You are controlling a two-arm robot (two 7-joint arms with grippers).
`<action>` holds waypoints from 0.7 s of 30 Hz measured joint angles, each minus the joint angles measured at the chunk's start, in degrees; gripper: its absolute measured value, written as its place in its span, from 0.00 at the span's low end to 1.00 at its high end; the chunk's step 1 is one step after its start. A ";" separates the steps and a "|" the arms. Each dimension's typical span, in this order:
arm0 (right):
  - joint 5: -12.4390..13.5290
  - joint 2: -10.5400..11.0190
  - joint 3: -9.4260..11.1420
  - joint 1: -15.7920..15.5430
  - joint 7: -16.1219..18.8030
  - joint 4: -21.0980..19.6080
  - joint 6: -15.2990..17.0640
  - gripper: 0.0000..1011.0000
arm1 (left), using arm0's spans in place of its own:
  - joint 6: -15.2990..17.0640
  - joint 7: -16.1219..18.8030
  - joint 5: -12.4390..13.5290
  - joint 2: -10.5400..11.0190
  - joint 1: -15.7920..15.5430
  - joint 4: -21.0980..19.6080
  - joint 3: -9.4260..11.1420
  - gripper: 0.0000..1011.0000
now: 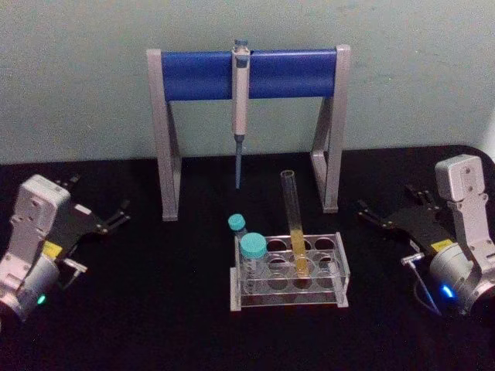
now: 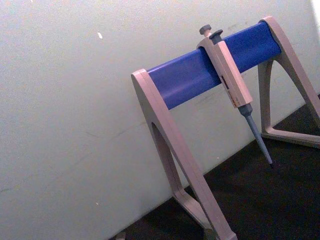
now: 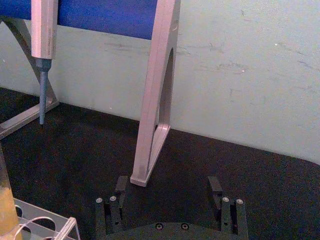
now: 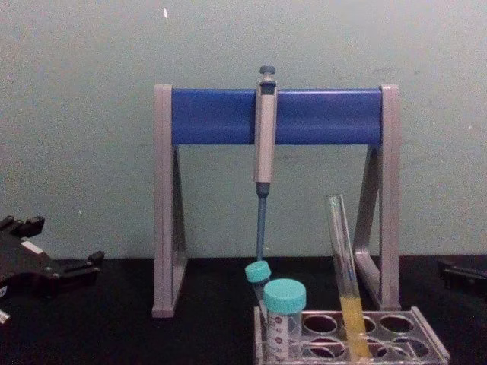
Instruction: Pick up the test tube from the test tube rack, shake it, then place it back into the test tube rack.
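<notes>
Test tube [image 1: 294, 224] with yellow liquid, leaning a bit in the test tube rack [image 1: 288, 270], lower centre of the head view on the black surface [image 1: 155, 309]. Two teal-capped tubes [image 1: 253, 247] at the rack's left end. Pipette [image 1: 240, 100] hanging on the blue stand [image 1: 247, 73] behind. Left claw [image 1: 120, 215] at left edge, right claw [image 1: 367, 212] at right, both spread open, gripping nothing, well apart from the rack.
</notes>
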 joint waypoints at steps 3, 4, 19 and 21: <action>0.01 0.00 0.00 0.00 0.00 0.00 -0.02 0.99 | 0.00 0.00 0.00 0.00 0.00 0.00 0.00 0.99; 0.01 0.00 0.00 0.00 0.00 0.00 -0.02 0.99 | 0.00 0.00 0.00 0.00 0.00 0.00 0.00 0.99; 0.01 0.00 0.00 0.00 0.00 0.00 -0.03 0.99 | 0.00 0.00 0.00 0.00 0.00 0.00 0.00 0.99; 0.01 0.00 0.00 0.00 0.00 0.00 -0.03 0.99 | 0.00 0.00 0.00 0.00 0.00 0.00 0.00 0.99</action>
